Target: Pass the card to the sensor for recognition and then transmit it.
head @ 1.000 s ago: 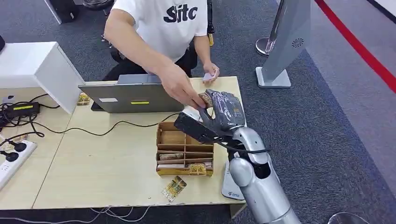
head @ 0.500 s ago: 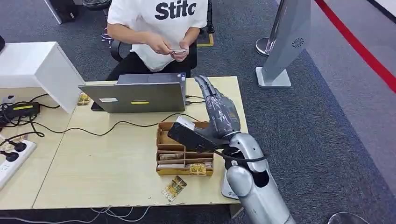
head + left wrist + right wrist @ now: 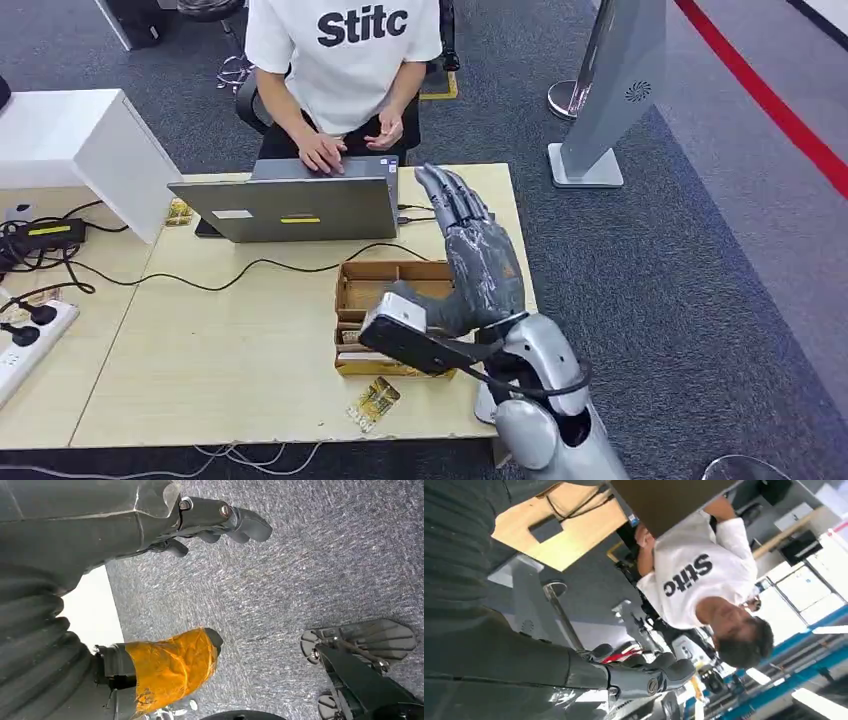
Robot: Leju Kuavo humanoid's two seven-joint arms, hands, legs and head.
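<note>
My right hand (image 3: 475, 255) hovers over the table's right side with its fingers stretched out flat and nothing in it. Its fingers (image 3: 649, 677) are also bare in the right wrist view. Below the wrist is a brown cardboard card box (image 3: 385, 280) with slots, its front half hidden by my forearm. One patterned yellow card (image 3: 373, 402) lies flat on the table in front of the box. A sliver of the white sensor (image 3: 483, 404) peeks out beside my arm. My left hand (image 3: 165, 595) hangs over grey carpet and holds nothing.
A person in a white T-shirt (image 3: 345, 50) sits behind the table with both hands at a grey laptop (image 3: 290, 205). Cables (image 3: 230, 275) run across the wooden table (image 3: 200, 350). A power strip (image 3: 30, 340) is at the left, and a grey kiosk stand (image 3: 610, 90) at the back right.
A second ago the person's hand was at my right hand's fingers; it then drew back to the laptop. My right hand has pulled back toward me with its fingers straightened.
</note>
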